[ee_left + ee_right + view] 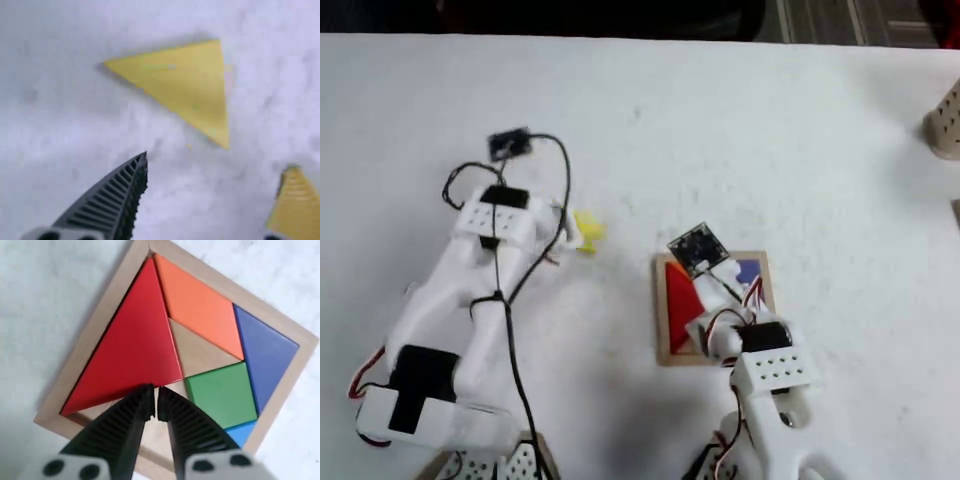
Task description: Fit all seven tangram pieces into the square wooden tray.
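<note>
The table (770, 130) carries every item. The square wooden tray (94, 337) lies on it under the right arm and is mostly filled, the red triangle (135, 350) being its largest piece. A tan triangle (200, 352) sits at the centre; whether it is a piece or bare floor cannot be told. Bare wood shows along the red triangle's lower edge.

The yellow triangle (187, 85) lies flat on the table, well apart from the tray, just beyond the left tool's fingertips.

Handling assessment: the yellow triangle appears thin, rigid and light, with smooth faces. It should not deform, but it may slide on the table or twist out of a pinch. Because it lies flat, only its edges are accessible. Grip across the body, with one finger on the long edge and the other near the opposite corner.

Left tool (217, 162): spread wide, holding nothing.

Right tool (155, 395): fingers almost together, holding nothing, above the red triangle's lower edge.
</note>
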